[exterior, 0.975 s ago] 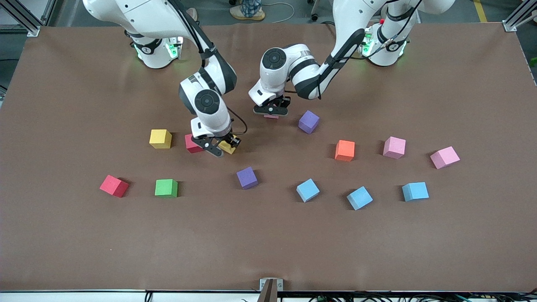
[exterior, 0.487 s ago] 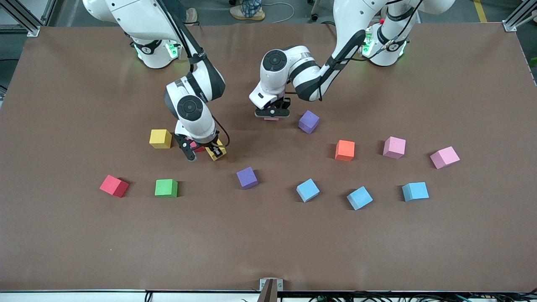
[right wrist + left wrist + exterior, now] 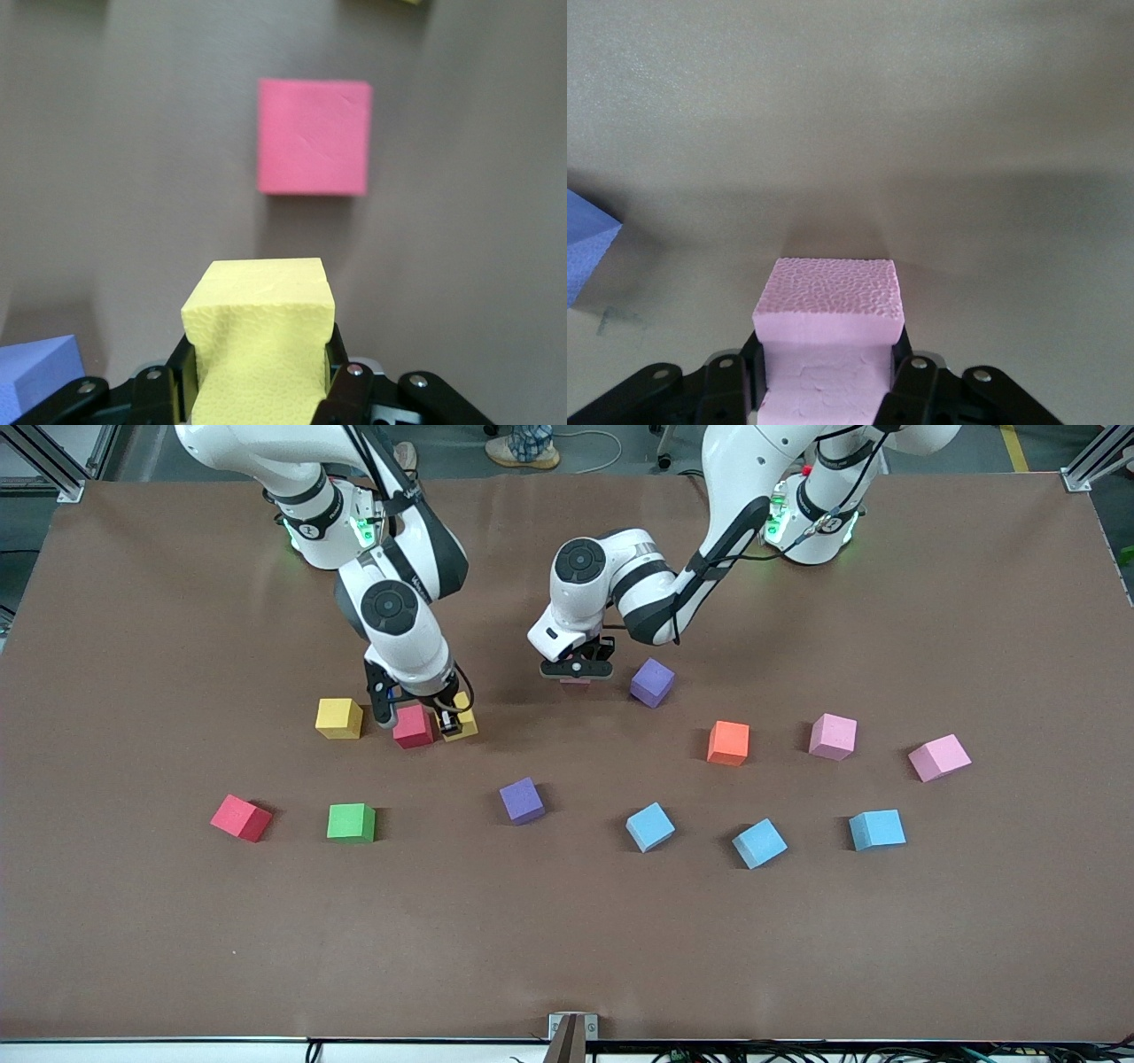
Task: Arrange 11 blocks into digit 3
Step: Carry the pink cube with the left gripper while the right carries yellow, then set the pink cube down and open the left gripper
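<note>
Nearest the front camera, a row of blocks is lying on the brown table (image 3: 133, 921): a red block (image 3: 240, 817), a green block (image 3: 351, 822), a purple block (image 3: 521, 800) and three light blue blocks (image 3: 650, 826) (image 3: 759, 843) (image 3: 877, 829). Taking the green block as landmark, the red one is seen beside it toward the right arm's end, and the purple and blue ones toward the left arm's end. Farther from the camera than the green block, a yellow block (image 3: 339, 718) and a second red block (image 3: 413, 726) are resting near each other; an orange block (image 3: 728, 742) and two pink blocks (image 3: 833, 736) (image 3: 939, 757) are lying toward the left arm's end. The right gripper (image 3: 447, 720) is being held clamped on a second yellow block (image 3: 261, 336), just beside the second red block. The left gripper (image 3: 577, 673) is being held closed on a pink block (image 3: 829, 323), low over the table near another purple block (image 3: 652, 682). No digit is formed yet.
</note>
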Available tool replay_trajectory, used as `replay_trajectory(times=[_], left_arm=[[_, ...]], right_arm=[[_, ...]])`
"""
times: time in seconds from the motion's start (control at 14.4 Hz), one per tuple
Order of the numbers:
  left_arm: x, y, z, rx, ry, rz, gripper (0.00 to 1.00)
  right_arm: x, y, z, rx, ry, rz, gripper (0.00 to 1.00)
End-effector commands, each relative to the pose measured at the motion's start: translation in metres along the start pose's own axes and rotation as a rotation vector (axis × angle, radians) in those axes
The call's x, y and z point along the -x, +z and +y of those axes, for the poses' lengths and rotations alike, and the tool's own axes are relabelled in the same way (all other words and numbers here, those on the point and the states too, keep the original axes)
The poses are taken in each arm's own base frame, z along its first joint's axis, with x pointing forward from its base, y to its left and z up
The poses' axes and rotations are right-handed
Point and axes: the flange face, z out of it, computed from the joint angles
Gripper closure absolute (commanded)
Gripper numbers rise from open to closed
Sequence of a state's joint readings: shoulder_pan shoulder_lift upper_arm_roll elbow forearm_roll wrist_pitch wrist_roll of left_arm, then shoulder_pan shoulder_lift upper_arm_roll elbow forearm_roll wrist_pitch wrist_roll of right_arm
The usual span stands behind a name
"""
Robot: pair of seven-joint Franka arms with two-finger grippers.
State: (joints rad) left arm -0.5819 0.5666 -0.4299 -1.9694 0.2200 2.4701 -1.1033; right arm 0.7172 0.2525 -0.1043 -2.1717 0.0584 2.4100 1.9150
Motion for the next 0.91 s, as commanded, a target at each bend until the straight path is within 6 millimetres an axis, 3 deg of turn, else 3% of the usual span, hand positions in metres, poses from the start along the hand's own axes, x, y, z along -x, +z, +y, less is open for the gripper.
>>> replay_trajectory(times=[0.0,0.07,0.28,0.56,0.7,0.84], left_arm=[[-0.004,0.004,0.004,-0.008,-0.012,0.015,0.27],[-0.007,0.003,0.002,-0.007,-0.017,0.017,0.00],[-0.010,-0.009,0.000,-0.013,-0.036,0.026,0.00],[-0.011,-0.072,0.002,-0.057,-0.047,0.070,0.00],[-0.025,-0.103,-0.010,-0.051,-0.077,0.099,0.00],[-0.049,-0.120,-0.037,-0.046,-0.190,0.087,0.00]], right_arm=[[0.005,0.002,0.015,0.003,0.100,-0.003,1.00],[0.005,0.005,0.014,0.004,0.123,-0.002,1.00],[0.007,0.010,0.012,-0.022,0.176,-0.011,1.00],[0.024,0.025,0.025,-0.028,0.196,-0.013,1.00],[0.038,0.033,0.033,-0.018,0.200,-0.006,1.00],[0.049,0.043,0.038,-0.020,0.208,-0.006,1.00]])
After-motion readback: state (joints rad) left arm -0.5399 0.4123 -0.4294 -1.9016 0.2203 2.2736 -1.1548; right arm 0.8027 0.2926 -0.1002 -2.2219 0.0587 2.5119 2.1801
